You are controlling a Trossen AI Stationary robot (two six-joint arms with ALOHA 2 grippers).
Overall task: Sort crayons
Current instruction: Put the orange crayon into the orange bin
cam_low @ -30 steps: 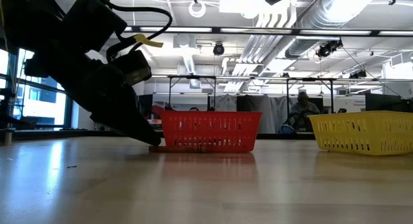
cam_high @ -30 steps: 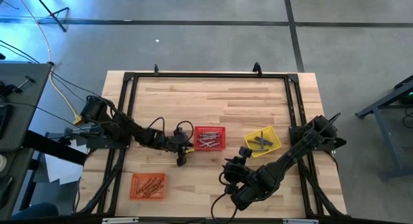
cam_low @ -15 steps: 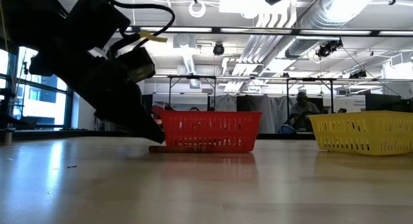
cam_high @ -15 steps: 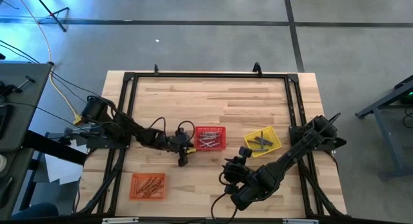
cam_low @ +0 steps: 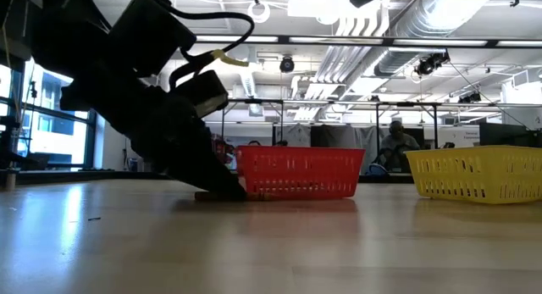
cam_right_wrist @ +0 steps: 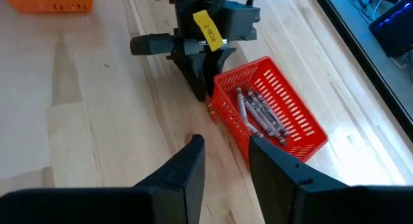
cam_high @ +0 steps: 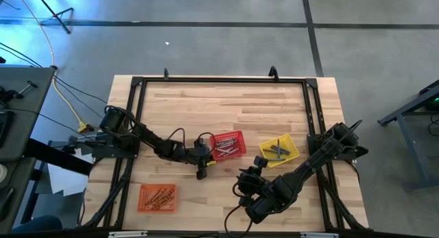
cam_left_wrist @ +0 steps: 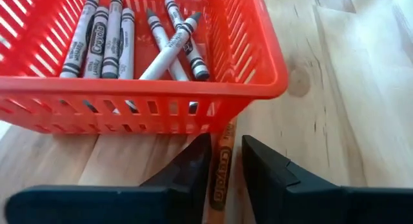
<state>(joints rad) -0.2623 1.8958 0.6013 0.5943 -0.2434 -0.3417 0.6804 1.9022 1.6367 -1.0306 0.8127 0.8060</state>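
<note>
Shoved sideways and turned askew since a second ago, the red plastic mesh basket (cam_high: 227, 145) now sits nearer the yellow mesh basket (cam_high: 279, 149), with the left end effector (cam_left_wrist: 223, 161) following low against its wall. Its fingers (cam_left_wrist: 188, 172) stand narrowly apart, straddling a thin orange paper-wrapped crayon (cam_left_wrist: 220, 173) lying flat on the wooden surface (cam_high: 226, 108), half tucked under the basket. Picking up looks like the step in hand; next, the fingers must close squarely without nudging the basket further. Grey crayons (cam_left_wrist: 111, 37) lie inside. The right end effector (cam_right_wrist: 226, 161) waits, parted, holding nothing.
</note>
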